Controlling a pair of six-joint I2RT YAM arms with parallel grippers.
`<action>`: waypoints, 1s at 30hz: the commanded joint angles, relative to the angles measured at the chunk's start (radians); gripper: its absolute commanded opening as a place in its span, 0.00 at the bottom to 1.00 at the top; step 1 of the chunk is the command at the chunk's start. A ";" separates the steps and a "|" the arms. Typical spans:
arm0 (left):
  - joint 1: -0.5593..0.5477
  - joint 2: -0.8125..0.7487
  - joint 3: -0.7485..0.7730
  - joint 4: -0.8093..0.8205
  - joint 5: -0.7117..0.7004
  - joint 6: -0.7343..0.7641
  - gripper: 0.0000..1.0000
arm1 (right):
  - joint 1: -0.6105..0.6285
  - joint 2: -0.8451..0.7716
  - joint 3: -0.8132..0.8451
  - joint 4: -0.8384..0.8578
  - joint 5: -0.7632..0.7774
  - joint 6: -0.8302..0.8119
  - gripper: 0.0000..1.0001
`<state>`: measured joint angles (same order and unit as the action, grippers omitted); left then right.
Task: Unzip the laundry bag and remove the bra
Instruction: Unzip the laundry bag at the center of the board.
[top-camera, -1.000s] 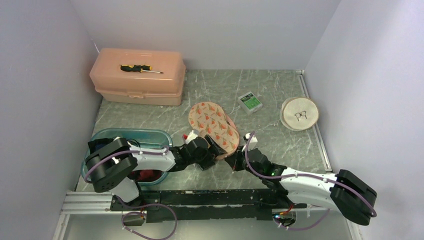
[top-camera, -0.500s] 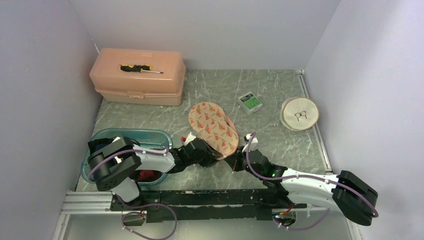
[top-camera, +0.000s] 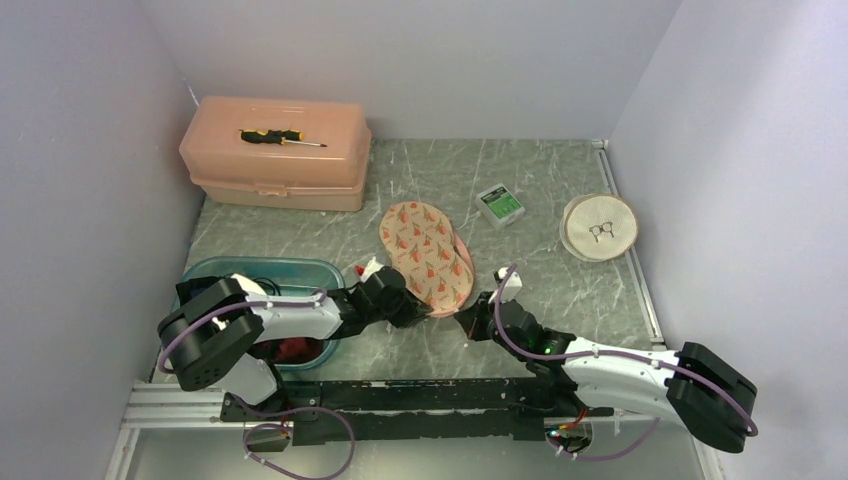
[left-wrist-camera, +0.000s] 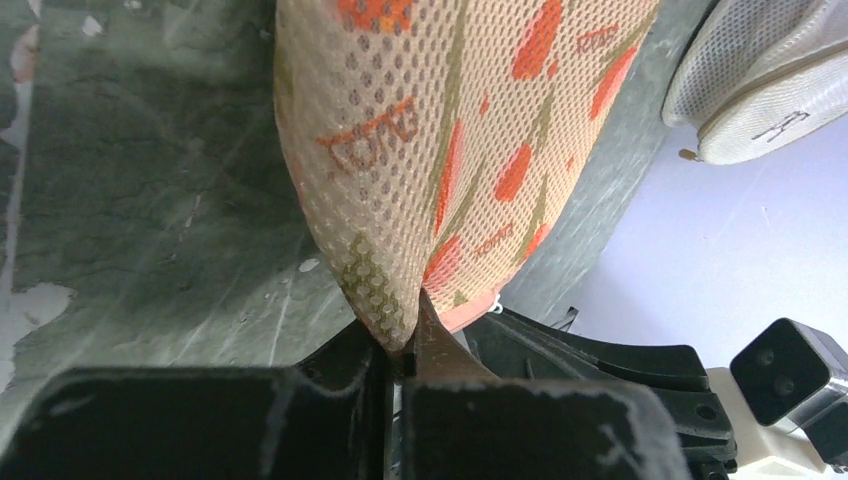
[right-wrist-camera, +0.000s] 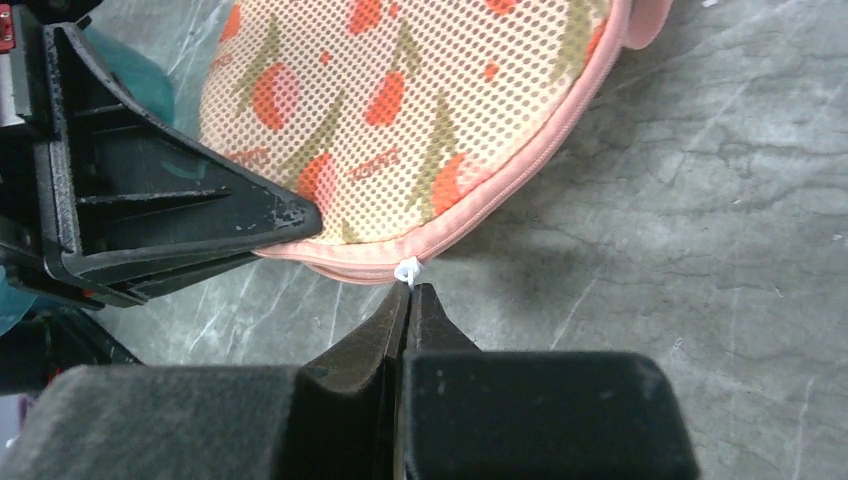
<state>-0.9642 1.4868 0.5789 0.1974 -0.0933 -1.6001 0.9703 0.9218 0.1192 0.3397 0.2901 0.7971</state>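
The laundry bag (top-camera: 425, 252) is an oval cream mesh pouch with an orange print and a pink zipper rim, lying mid-table. My left gripper (top-camera: 412, 303) is shut on its near edge; in the left wrist view the mesh of the bag (left-wrist-camera: 430, 150) is pinched into a fold between the left gripper (left-wrist-camera: 405, 345) jaws. My right gripper (right-wrist-camera: 408, 290) is shut, with the small white zipper pull (right-wrist-camera: 407, 270) caught at its very tips on the rim of the bag (right-wrist-camera: 400, 100). The left gripper's fingers (right-wrist-camera: 180, 215) press against the bag just left of it. The bra is hidden.
A teal tub (top-camera: 200, 275) with dark red cloth inside sits under the left arm. At back left a peach toolbox (top-camera: 275, 165) carries a screwdriver (top-camera: 280, 137). A small green-and-white box (top-camera: 500, 204) and a round white mesh pouch (top-camera: 598, 227) lie at the right.
My left gripper has closed from wide open onto the bag's near edge. The bag still lies mid-table. The right gripper has stayed shut at the zipper pull.
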 joint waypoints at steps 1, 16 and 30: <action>0.036 -0.028 0.027 -0.098 -0.011 0.083 0.03 | -0.001 -0.009 0.022 -0.043 0.102 0.038 0.00; 0.102 0.008 0.123 -0.255 0.067 0.312 0.03 | -0.087 -0.005 0.063 -0.098 0.169 0.043 0.00; 0.245 0.112 0.169 -0.196 0.203 0.572 0.03 | -0.147 -0.071 0.061 -0.125 0.052 -0.057 0.00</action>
<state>-0.7704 1.5589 0.7055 0.0490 0.1211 -1.1660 0.7971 0.9070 0.1661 0.2432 0.2951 0.7959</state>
